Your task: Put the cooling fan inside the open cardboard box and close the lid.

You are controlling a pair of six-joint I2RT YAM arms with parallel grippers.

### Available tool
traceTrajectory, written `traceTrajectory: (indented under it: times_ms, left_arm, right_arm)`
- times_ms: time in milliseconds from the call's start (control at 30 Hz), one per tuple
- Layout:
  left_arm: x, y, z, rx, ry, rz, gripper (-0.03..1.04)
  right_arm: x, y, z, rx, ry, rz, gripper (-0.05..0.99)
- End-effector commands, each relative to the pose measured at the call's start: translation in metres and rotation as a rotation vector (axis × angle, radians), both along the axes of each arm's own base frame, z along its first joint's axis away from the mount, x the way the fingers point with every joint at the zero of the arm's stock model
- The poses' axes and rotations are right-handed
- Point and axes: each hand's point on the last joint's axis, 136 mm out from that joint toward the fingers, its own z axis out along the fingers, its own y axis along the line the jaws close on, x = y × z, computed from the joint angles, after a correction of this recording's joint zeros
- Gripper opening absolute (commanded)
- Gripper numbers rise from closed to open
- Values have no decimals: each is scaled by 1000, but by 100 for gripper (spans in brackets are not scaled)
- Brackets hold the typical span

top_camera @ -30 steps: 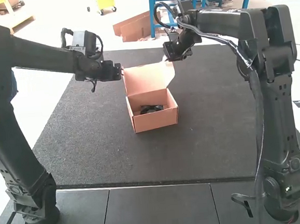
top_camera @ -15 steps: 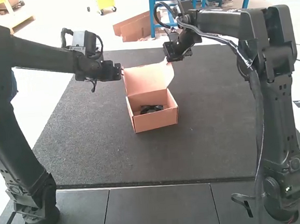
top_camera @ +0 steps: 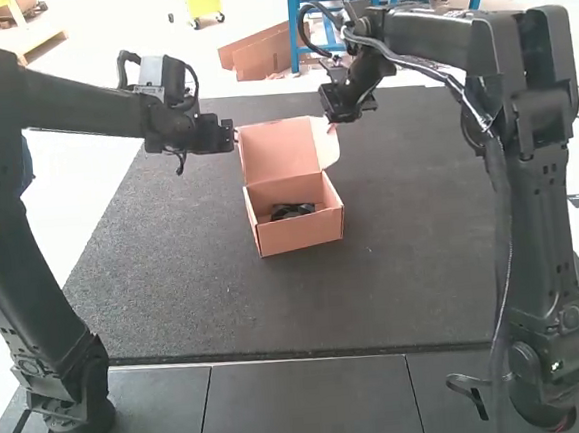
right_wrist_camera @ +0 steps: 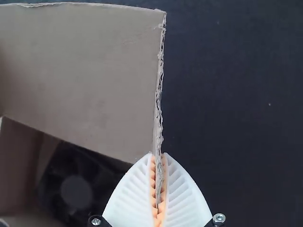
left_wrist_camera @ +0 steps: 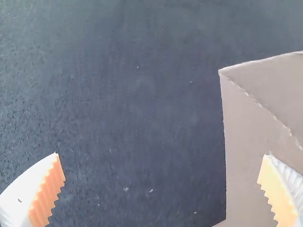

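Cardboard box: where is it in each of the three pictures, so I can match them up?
High view: cardboard box mid-mat, lid raised, between both arms.
Left wrist view: a cardboard panel beside one orange-padded finger.
Right wrist view: lid flap, its edge pinched in the right arm's jaws; cooling fan in the box beyond.
Shared landmark: the dark mat.
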Motion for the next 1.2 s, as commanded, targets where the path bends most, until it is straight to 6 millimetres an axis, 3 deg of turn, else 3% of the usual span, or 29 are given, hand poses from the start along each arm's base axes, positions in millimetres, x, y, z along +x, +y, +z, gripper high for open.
traceTrajectory:
  times_ms: [0,367,767,1167]
  left_arm:
    - [6,-6,19,-17,-37,-10,97]
    - [-7,-25,17,1,2,-63,97]
    - [-16,-26,21,10,15,-74,97]
    - [-29,-28,19,26,44,-93,97]
  right_arm:
    - [-13,8,-5,-9,33,38,-1]
    - [-25,14,-3,14,76,41,-1]
    - [-50,27,-2,41,130,57,-1]
    - [-69,17,-7,31,173,34,-1]
